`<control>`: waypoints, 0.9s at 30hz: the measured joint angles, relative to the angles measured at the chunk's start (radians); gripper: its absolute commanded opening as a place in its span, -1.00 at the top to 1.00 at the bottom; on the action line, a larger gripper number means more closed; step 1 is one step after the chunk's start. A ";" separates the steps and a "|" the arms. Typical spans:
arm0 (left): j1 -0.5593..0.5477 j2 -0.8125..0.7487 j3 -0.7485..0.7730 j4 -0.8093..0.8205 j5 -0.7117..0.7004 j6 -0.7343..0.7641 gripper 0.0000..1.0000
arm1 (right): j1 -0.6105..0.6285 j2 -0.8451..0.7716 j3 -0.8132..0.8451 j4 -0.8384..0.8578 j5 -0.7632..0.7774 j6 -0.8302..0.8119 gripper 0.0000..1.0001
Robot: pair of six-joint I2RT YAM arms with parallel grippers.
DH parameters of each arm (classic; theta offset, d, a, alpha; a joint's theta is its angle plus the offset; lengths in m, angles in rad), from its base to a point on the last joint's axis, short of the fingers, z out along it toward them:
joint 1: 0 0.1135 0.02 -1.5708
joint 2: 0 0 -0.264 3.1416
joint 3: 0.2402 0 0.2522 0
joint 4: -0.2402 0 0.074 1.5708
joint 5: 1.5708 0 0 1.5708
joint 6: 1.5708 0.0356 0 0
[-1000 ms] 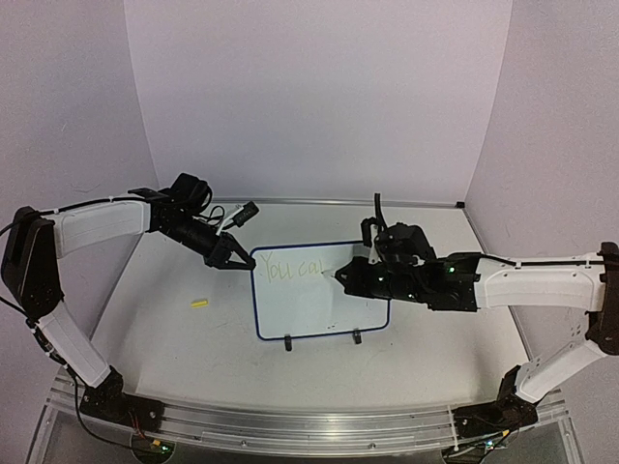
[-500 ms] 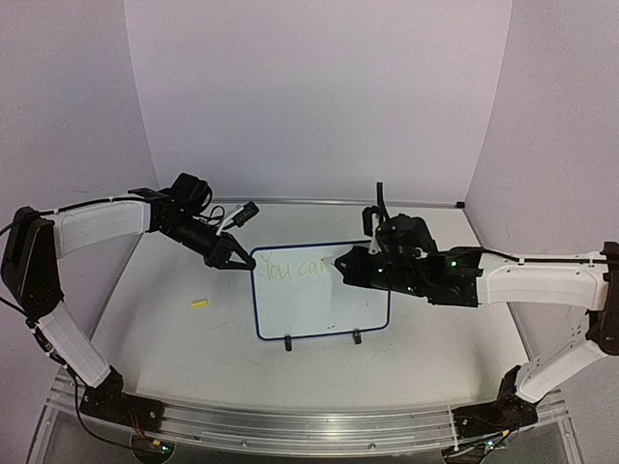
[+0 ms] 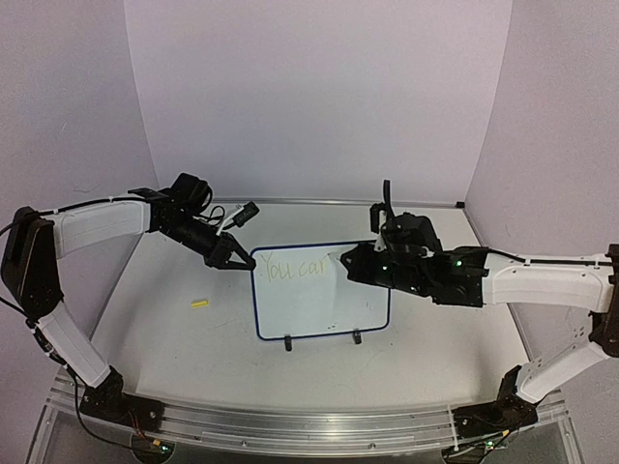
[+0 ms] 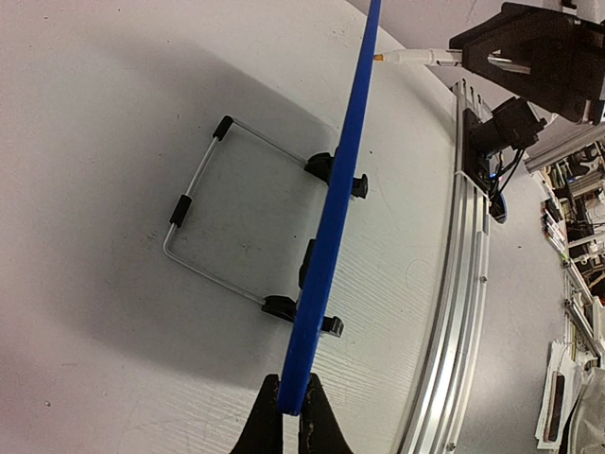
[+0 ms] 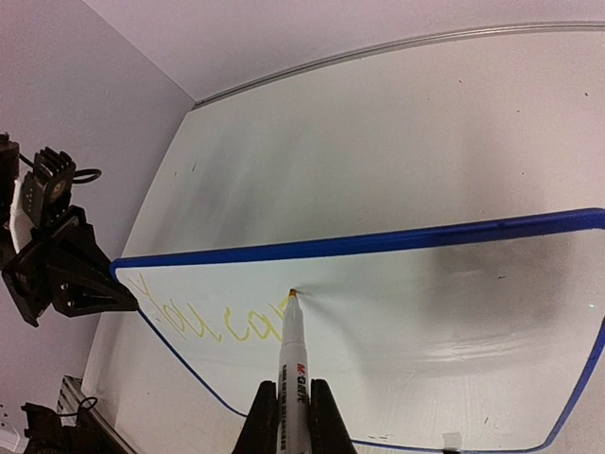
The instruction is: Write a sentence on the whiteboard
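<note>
Honestly, the whiteboard (image 3: pixel 319 304) looks light, stiff and tippy, so the left hand (image 3: pixel 236 262) pinching its far-left frame corner makes sense; the right hand (image 3: pixel 346 261) clamps the marker (image 5: pixel 291 369).

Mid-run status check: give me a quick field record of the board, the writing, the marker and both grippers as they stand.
whiteboard: upright on its feet
sentence: yellow-green, "You ca" plus a partial next letter, top line only
left gripper: shut on the whiteboard's blue frame edge
right gripper: shut on the marker
marker: tip at the board face, just right of the last stroke
small yellow piece: on the table, left of the whiteboard, apart from it
</note>
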 measured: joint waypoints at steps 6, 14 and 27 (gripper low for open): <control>-0.001 0.000 0.000 0.000 -0.001 0.000 1.00 | 0.000 -0.007 -0.015 -0.004 0.007 0.015 1.00; -0.001 0.000 0.000 0.000 -0.003 -0.001 1.00 | 0.001 -0.007 -0.042 -0.010 -0.013 0.040 1.00; -0.001 0.000 0.000 -0.001 -0.004 -0.002 1.00 | 0.001 -0.007 -0.067 -0.015 -0.039 0.063 1.00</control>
